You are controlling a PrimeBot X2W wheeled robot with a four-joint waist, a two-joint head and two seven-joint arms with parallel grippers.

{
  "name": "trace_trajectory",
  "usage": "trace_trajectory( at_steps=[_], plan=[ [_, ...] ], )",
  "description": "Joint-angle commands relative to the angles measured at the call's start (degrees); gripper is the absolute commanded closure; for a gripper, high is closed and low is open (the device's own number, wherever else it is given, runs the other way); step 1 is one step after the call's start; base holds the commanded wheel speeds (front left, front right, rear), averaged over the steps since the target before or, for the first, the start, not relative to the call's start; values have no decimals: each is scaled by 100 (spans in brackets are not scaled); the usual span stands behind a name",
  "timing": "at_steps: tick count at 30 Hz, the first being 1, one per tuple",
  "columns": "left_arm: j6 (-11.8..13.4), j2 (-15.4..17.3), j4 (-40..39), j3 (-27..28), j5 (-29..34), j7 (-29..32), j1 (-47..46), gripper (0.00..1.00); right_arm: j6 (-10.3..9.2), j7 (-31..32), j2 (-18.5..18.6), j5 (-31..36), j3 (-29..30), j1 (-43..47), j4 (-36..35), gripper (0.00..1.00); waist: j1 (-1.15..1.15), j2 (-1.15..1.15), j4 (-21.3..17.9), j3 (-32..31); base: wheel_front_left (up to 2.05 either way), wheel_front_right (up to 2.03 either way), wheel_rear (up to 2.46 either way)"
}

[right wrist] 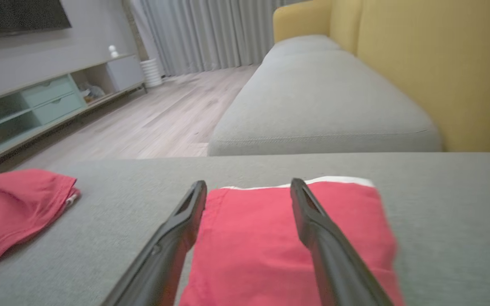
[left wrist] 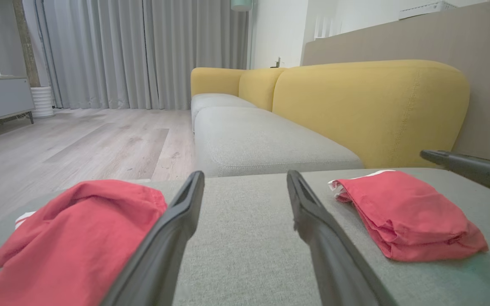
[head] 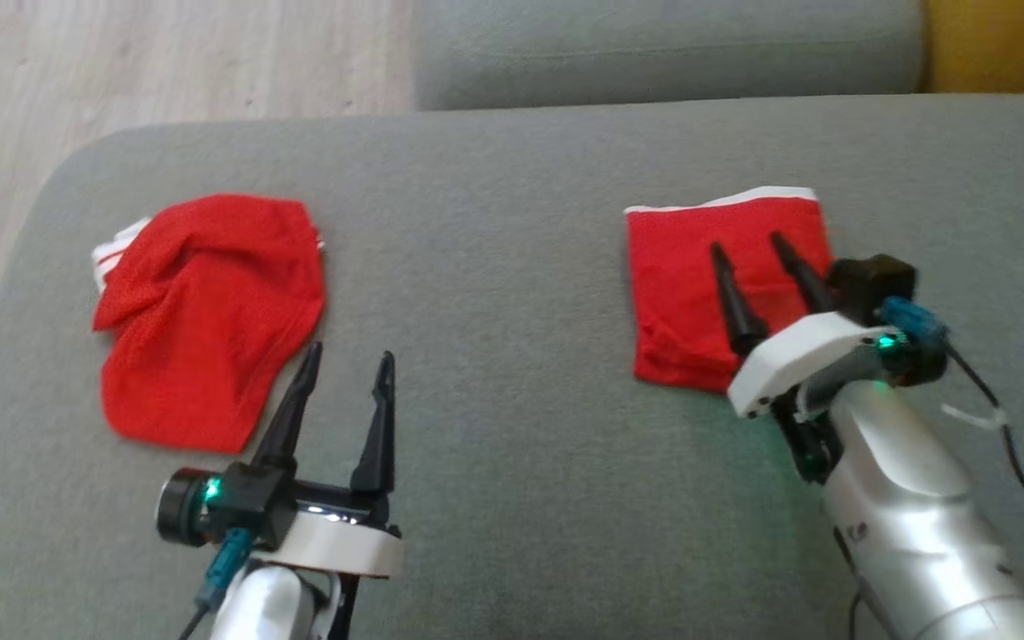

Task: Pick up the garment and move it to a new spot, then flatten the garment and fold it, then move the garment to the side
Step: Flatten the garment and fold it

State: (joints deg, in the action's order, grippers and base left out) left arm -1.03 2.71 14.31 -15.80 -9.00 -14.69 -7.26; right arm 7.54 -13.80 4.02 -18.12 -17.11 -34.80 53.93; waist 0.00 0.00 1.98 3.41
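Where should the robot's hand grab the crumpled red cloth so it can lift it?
Probably the near right edge of the crumpled red mesh garment with white stripes, which lies closest to the open left hand. Coming from the front, low over the grey sofa cushion, the fingers could pinch that thin edge. The middle is bunched and thick, so it seems harder to grip there.

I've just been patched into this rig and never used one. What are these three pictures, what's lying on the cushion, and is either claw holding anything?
You are driving a two-armed robot. One picture looks down from its head; the other two look along each wrist's fingers. On the grey sofa cushion lie a crumpled red garment to the robot's left and a folded red garment to its right. The left gripper is open beside the crumpled one. The right gripper is open over the folded one. Neither holds anything.
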Motion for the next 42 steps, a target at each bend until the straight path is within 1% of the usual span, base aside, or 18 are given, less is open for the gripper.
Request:
trace_trajectory(
  at_steps=[1,4,7,9,11,14,19,20,21,24,28,29,34,40,42],
  plan=[
    [1,18,-227,271,41,-30,-93,0,-5,-104,-33,234,172,93,-367,0,0,0,-220,-161,0,0,0],
    [17,18,-271,318,36,-30,-54,0,-5,-115,43,687,805,521,-1117,0,0,0,-376,-234,0,0,0],
    [33,18,-297,316,2,-30,-17,0,-5,-117,12,1100,1401,1175,-1936,0,0,0,-466,-282,0,0,0],
    [34,18,-302,290,-14,-30,-2,0,-5,-118,-29,1313,1666,1629,-2431,0,0,0,-488,-286,0,0,0],
    [7,17,-292,266,17,-30,-9,0,-5,-118,-62,1493,1827,2020,-2841,0,0,0,-503,-239,0,0,0],
    [-23,17,-297,292,55,-30,-52,0,-5,-118,-95,1602,1949,2342,-3209,0,0,0,-509,-133,0,0,0],
    [-72,17,-311,296,85,-30,-150,0,-5,-77,-109,1647,2039,2280,-3430,0,0,0,-421,119,0,0,0],
    [-84,17,-317,295,92,-30,-189,0,-5,-27,-110,1616,2046,2192,-3451,45,0,0,-386,205,0,0,0],
    [-98,17,-325,288,97,-30,-239,0,-5,41,-111,1578,2062,2087,-3461,100,0,0,-333,316,0,0,0],
    [-137,17,-314,248,98,-30,-392,0,-5,287,-112,1519,2156,1706,-3323,100,0,0,-151,591,0,0,0],
    [-167,17,-299,176,93,-30,-592,0,-5,578,-112,1719,2352,1092,-2942,100,0,0,136,992,0,0,0],
    [-179,17,-283,159,87,-30,-677,0,-5,659,-107,1849,2430,783,-2672,100,0,0,271,1153,0,0,0],
    [-179,17,-282,92,35,-30,-841,0,-5,677,-37,2145,2697,41,-1821,100,0,0,538,1458,0,0,0],
    [-163,17,-297,-26,-25,-30,-990,0,-5,778,179,2537,3079,-551,-614,100,0,0,717,1647,0,0,0],
    [-155,17,-275,-54,-21,-30,-1041,0,-5,623,259,2713,3097,-680,-349,100,0,0,757,1654,0,0,0]
  ],
)
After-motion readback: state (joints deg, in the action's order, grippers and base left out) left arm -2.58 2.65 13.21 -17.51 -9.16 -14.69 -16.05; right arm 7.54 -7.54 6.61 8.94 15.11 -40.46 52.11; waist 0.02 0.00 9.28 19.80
